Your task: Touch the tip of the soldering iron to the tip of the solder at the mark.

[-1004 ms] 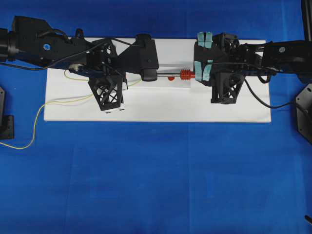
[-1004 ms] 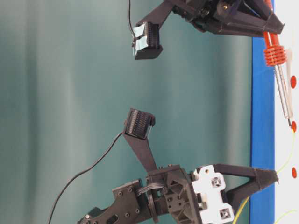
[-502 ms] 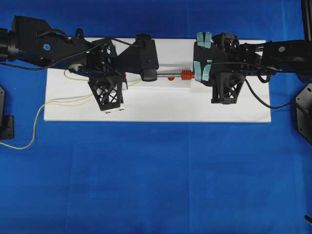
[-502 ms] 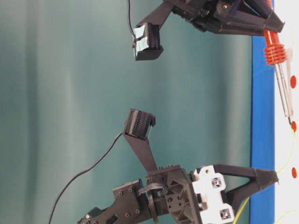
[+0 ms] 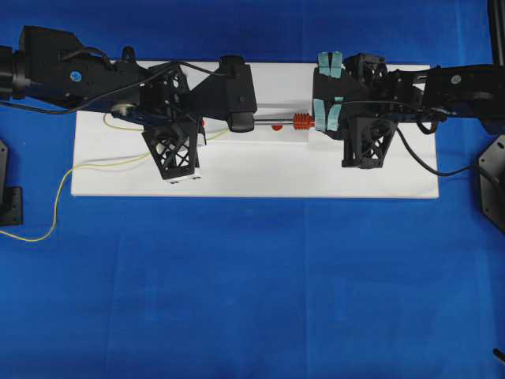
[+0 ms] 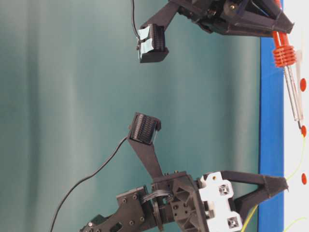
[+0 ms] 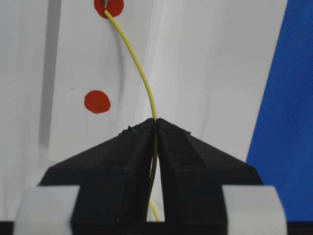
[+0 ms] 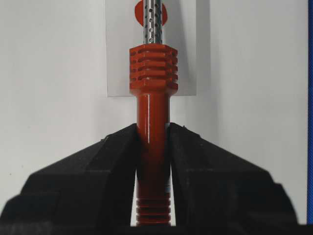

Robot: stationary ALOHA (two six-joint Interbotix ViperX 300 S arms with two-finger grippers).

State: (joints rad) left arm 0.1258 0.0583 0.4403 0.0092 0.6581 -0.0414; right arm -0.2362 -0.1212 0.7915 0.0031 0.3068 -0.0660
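**Iron and solder held over the white board**

The soldering iron point(image 8: 152, 112) is clamped by its red-orange handle between the closed jaws of the right gripper point(image 8: 152, 134); its perforated silver shaft is pointed away from the wrist camera, over a red mark point(image 8: 138, 11). The solder point(image 7: 138, 68) is pinched between the shut jaws of the left gripper point(image 7: 155, 125), and its free end is curved up to a second red mark point(image 7: 108, 6) at the top edge of that view. Both tools are held above the white board point(image 5: 260, 170), which lies on the blue table cover point(image 5: 252, 292).

In the table-level view the iron's point is seen at a red mark point(image 6: 303, 130), where the solder's end also arrives; whether the two tips touch cannot be told. In the overhead view that spot is hidden by the left arm's camera mount point(image 5: 237, 95); only there is the solder's slack seen trailing off the board's left edge.
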